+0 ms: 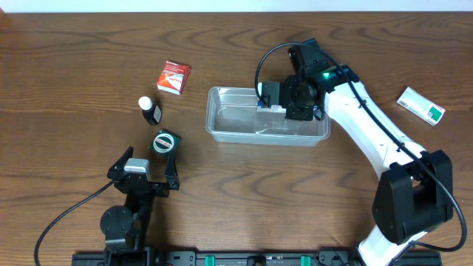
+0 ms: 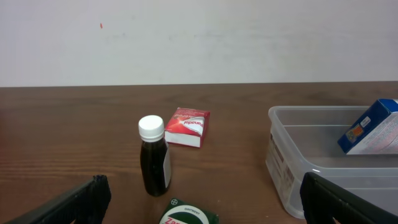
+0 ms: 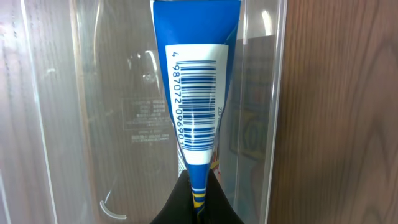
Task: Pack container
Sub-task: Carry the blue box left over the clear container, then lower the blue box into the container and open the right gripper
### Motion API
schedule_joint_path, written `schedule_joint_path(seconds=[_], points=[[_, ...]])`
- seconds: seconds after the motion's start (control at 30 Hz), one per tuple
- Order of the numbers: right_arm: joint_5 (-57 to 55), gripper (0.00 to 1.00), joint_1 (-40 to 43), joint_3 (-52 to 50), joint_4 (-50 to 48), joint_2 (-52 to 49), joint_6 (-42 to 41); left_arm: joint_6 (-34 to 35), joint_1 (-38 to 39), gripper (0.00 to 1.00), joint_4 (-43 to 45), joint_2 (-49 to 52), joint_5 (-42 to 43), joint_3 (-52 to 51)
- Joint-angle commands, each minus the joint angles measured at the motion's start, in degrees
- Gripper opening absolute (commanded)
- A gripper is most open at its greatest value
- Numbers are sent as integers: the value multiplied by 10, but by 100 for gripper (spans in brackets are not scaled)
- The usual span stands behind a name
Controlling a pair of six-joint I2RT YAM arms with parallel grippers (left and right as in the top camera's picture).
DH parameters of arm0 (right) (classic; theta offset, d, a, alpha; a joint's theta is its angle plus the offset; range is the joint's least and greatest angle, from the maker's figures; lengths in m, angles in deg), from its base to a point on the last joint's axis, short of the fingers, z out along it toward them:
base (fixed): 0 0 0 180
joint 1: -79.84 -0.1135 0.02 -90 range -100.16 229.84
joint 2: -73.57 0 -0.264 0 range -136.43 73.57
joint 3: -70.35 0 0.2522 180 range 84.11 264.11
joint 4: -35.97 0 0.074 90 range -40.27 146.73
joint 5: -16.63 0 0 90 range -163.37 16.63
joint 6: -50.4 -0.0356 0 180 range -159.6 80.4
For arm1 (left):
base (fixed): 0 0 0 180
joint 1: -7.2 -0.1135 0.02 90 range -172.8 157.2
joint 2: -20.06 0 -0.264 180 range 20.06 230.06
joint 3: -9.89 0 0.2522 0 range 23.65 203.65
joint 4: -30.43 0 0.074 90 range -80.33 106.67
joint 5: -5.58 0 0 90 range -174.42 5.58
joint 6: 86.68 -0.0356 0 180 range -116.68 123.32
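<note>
The clear container (image 1: 229, 125) sits mid-table; it also shows in the left wrist view (image 2: 292, 168) and the right wrist view (image 3: 93, 124). My right gripper (image 1: 284, 103) is shut on a blue box (image 3: 196, 81) with a barcode and holds it over the container's far right part; the box shows in the left wrist view (image 2: 373, 127) too. My left gripper (image 1: 144, 174) is open and empty, near the front left. A green ointment box (image 1: 165, 142), a dark bottle with a white cap (image 1: 150, 110) and a red box (image 1: 174, 77) lie left of the container.
A white and green box (image 1: 421, 106) lies at the far right of the table. The dark bottle (image 2: 153, 157), red box (image 2: 188, 127) and green ointment box (image 2: 188, 215) show ahead of my left fingers.
</note>
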Motion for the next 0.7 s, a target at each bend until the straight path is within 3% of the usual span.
schedule_joint_path(seconds=[0.0,0.67], points=[[24,1,5,-1,-3,1,9,5,1,98,-19,0,6,-10],[44,1,28,-43,-37,1,19,5,1,98,-19,0,6,-10]])
